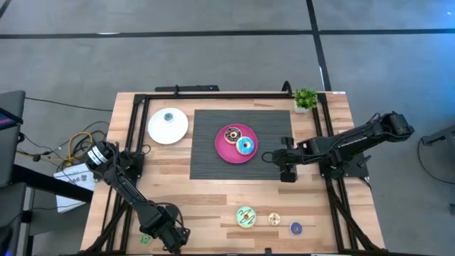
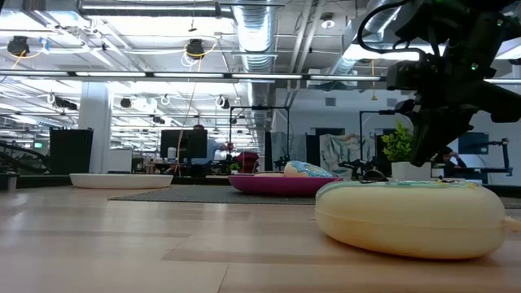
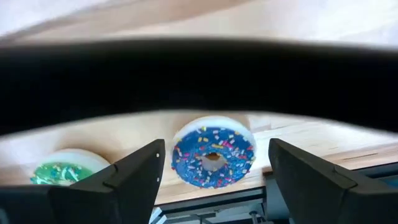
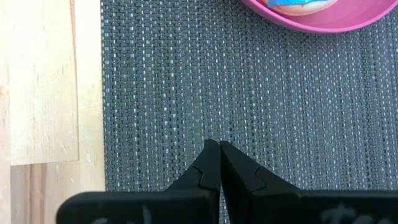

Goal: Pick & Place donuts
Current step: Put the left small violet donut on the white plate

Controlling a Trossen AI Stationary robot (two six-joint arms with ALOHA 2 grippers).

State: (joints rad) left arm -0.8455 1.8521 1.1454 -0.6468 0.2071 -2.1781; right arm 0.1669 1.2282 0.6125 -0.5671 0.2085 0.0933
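Observation:
My left gripper stands open near the table's front left, pointing down. In the left wrist view its fingers stand on either side of a tiny blue donut lying flat on the wood, clear of it. A tiny green donut lies beside it. On the pink plate lie a chocolate-brown donut and a light blue donut. A pale green donut, a tiny cream one and a tiny blue one lie near the front edge. My right gripper is shut over the dark mat.
A white plate at the far left holds a tiny blue donut. The dark woven mat lies under the pink plate. A small potted plant stands at the far right. A black frame rail runs around the table.

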